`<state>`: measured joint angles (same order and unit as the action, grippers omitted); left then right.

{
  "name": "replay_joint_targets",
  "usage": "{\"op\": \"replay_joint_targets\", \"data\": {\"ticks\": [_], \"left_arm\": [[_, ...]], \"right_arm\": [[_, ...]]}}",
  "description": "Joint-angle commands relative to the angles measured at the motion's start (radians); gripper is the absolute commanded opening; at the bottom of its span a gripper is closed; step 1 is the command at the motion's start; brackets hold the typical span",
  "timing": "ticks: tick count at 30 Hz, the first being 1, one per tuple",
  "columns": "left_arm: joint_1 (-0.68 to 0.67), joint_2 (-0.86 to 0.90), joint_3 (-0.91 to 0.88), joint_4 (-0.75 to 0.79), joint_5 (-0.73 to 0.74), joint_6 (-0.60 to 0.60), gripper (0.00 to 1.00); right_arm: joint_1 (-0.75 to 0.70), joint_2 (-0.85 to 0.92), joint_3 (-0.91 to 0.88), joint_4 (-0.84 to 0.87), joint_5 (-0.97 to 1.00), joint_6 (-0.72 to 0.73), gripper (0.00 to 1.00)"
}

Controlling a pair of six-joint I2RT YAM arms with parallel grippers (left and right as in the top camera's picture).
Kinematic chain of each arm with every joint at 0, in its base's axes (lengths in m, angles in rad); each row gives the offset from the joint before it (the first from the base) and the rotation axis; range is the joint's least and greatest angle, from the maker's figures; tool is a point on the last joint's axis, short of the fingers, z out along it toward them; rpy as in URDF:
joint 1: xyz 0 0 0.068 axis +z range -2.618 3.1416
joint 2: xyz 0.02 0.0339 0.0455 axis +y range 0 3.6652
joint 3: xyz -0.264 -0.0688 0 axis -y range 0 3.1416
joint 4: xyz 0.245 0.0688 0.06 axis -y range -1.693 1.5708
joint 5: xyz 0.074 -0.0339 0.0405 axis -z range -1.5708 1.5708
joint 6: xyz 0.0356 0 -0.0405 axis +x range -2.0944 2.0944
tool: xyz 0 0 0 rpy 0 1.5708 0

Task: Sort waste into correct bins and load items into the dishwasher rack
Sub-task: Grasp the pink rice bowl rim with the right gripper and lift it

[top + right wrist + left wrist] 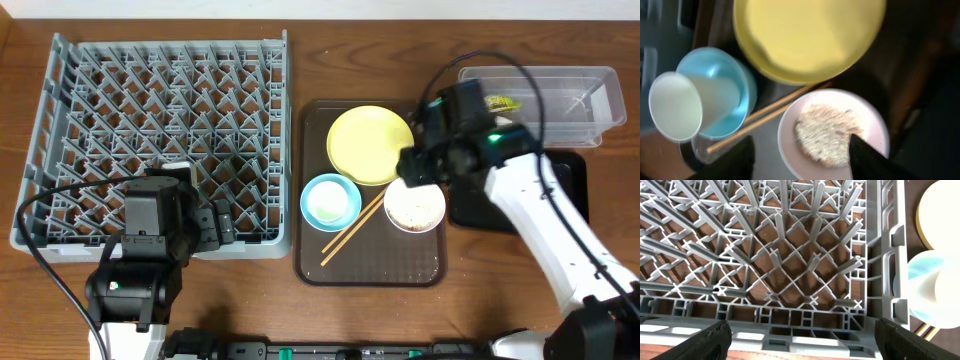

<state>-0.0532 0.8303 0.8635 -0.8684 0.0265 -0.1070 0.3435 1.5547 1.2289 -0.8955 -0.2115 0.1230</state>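
Right jaws over one plate (807, 35), two bowls (746, 82) (832, 134), two chopsticks (770, 112)

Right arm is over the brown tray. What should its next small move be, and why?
Probably lower the right gripper onto the white bowl rim and close. It hangs open above that bowl, gripping nothing, and the bowl holds rice-like scraps to be binned.
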Motion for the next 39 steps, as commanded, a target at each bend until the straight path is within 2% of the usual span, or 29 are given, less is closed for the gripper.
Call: {"op": "replay_joint_targets", "data": {"ticks": [1, 10, 14, 23, 31, 39], "left_arm": [[0.005, -0.002, 0.023, -0.003, -0.004, 0.002, 0.93], [0.005, -0.002, 0.023, -0.003, -0.004, 0.002, 0.93], [0.005, -0.002, 0.023, -0.003, -0.004, 0.002, 0.93], [0.005, -0.002, 0.023, -0.007, -0.004, 0.002, 0.93], [0.005, -0.002, 0.023, -0.007, -0.004, 0.002, 0.93], [0.005, -0.002, 0.023, -0.007, -0.004, 0.002, 0.93]], "right_arm": [[0.061, -0.012, -0.053, 0.010, 0.033, 0.007, 0.50], [0.165, -0.012, -0.221, 0.142, 0.089, 0.127, 0.38], [0.205, -0.011, -0.294, 0.225, 0.126, 0.172, 0.37], [0.230, -0.011, -0.399, 0.333, 0.221, 0.225, 0.26], [0.230, -0.011, -0.406, 0.393, 0.237, 0.229, 0.01], [0.229, -0.024, -0.365, 0.397, 0.166, 0.229, 0.01]]}}
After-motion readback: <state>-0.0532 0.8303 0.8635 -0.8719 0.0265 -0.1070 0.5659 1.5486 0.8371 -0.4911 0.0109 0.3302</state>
